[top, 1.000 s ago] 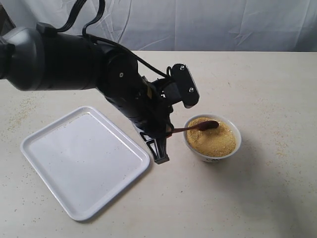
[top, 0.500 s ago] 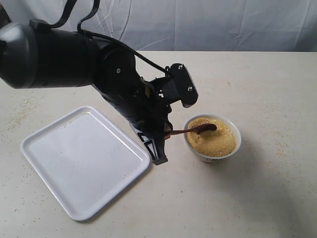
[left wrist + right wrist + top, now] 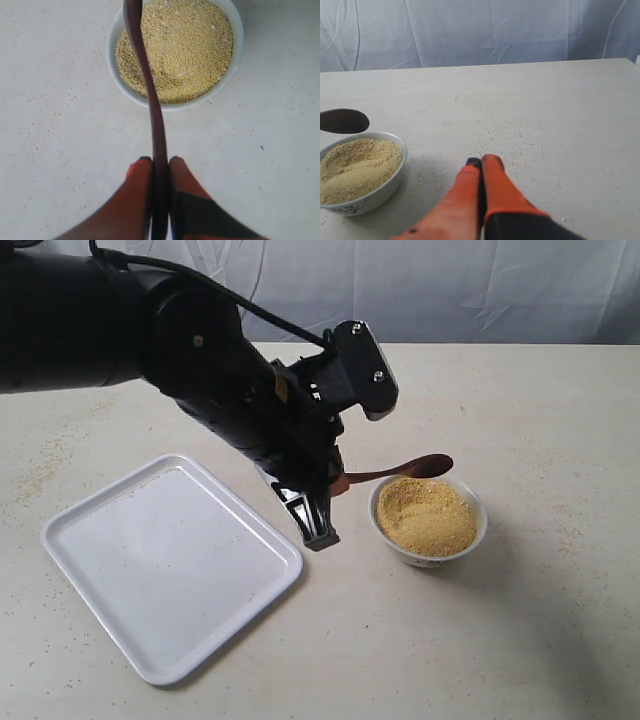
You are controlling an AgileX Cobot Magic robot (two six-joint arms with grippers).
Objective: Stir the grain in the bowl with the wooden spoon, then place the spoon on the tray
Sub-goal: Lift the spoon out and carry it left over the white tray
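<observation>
The left fingers (image 3: pixel 333 495) are closed tight on the slim handle of the spoon (image 3: pixel 395 473). In the left wrist view the two orange pads (image 3: pixel 142 172) press the handle from either side, with no gap showing. The spoon is held roughly level. Its handle reaches out over the near rim of the bowl (image 3: pixel 432 558), and its oval head hangs in the air just above the far rim, clear of the grain (image 3: pixel 425 515). The right wrist view shows the same: the dark head (image 3: pixel 342 121) floats above the bowl (image 3: pixel 375 197), apart from it.

The grain fills the bowl in a sandy yellow heap, its top uneven. The bowl stands upright on the pale surface (image 3: pixel 530 410), which is dotted with loose granules.

The tray (image 3: pixel 170 560) lies flat on the surface to the left of the bowl in the exterior view, apart from it, and nothing rests on it. The left arm hangs between the two, just to the right of the tray's right corner.

The right fingers (image 3: pixel 481 161) are pressed together with nothing between them, above bare surface near the bowl.
</observation>
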